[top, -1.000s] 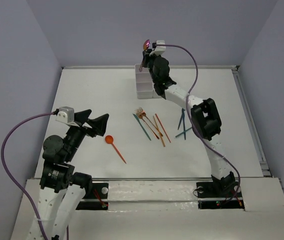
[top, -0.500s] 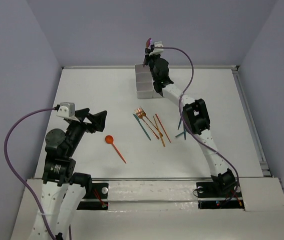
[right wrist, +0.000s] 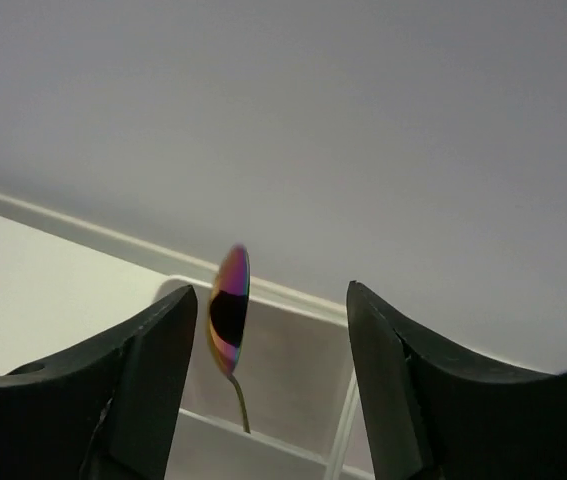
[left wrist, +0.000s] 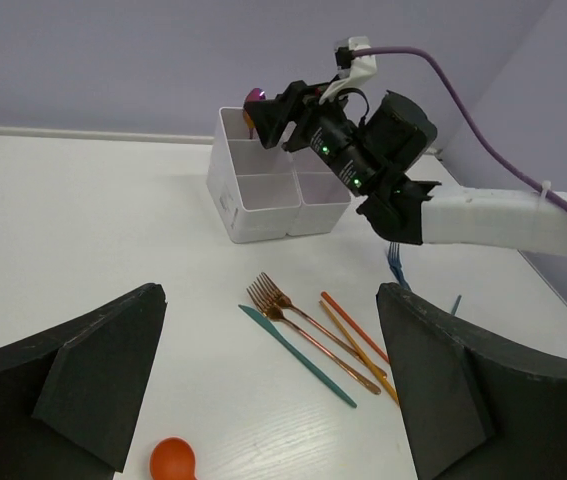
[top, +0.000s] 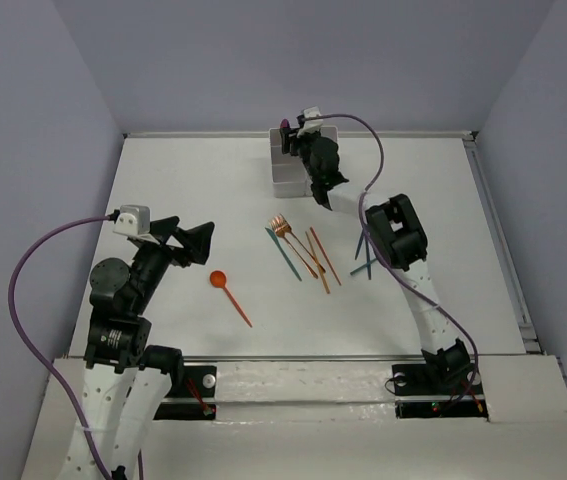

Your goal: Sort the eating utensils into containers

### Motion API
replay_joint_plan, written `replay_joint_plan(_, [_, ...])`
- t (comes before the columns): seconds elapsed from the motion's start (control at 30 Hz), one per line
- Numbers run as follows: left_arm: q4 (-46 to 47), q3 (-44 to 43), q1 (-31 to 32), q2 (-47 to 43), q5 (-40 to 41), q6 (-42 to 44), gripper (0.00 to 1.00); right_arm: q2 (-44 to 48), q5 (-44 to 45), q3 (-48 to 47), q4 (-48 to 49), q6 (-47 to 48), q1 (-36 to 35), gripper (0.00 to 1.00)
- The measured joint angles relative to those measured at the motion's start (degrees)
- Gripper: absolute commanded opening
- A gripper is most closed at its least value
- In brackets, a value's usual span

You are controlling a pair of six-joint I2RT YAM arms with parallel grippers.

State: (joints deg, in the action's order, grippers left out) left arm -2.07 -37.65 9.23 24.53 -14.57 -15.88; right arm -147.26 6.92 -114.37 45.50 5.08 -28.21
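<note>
The white containers (top: 285, 178) stand at the back of the table. My right gripper (top: 293, 138) hangs open just over their far end. The shiny copper-purple spoon (right wrist: 229, 310) stands bowl-up between its fingers, close to the left one and touching neither, handle down in a far box (right wrist: 293, 370); the spoon (left wrist: 255, 95) also shows in the left wrist view. Mid-table lie two copper forks (top: 281, 226), a teal knife (top: 283, 252) and orange sticks (top: 321, 258). An orange spoon (top: 219, 279) lies nearer my left gripper (top: 188, 243), which is open and holds nothing.
Thin blue-teal utensils (top: 365, 250) lie crossed under the right forearm (top: 393, 230). A raised rail (top: 498, 240) runs along the table's right edge, and purple walls close in the back and sides.
The right gripper has come down from above the containers and opened, letting go of the shiny spoon, whose handle now stands in a far box. The left arm has shifted slightly.
</note>
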Motion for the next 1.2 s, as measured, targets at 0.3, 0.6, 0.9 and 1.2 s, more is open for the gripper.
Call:
replay_joint_plan(0.3, [-0.02,0.02,0.0,-1.33,-0.22,0.0,0.99,19.61,-4.24,11.56,-4.81,-2.69,0.0,0.72])
replay_joint_plan(0.6, [-0.04,0.02,-0.72,-3.69,1.51,-0.09,0.99,43.85,-8.68,27.39,-17.46,-13.4,-2.25,0.55])
replay_joint_plan(0.9, [-3.04,0.0,-0.72,-4.96,12.55,-2.45,0.99,43.23,-9.29,35.32,-38.32,-16.35,-23.06,0.7])
replay_joint_plan(1.2, [-6.14,-0.79,-0.72,-6.45,22.99,-4.68,0.99,31.87,-8.15,27.08,-53.79,-19.08,-29.42,0.64])
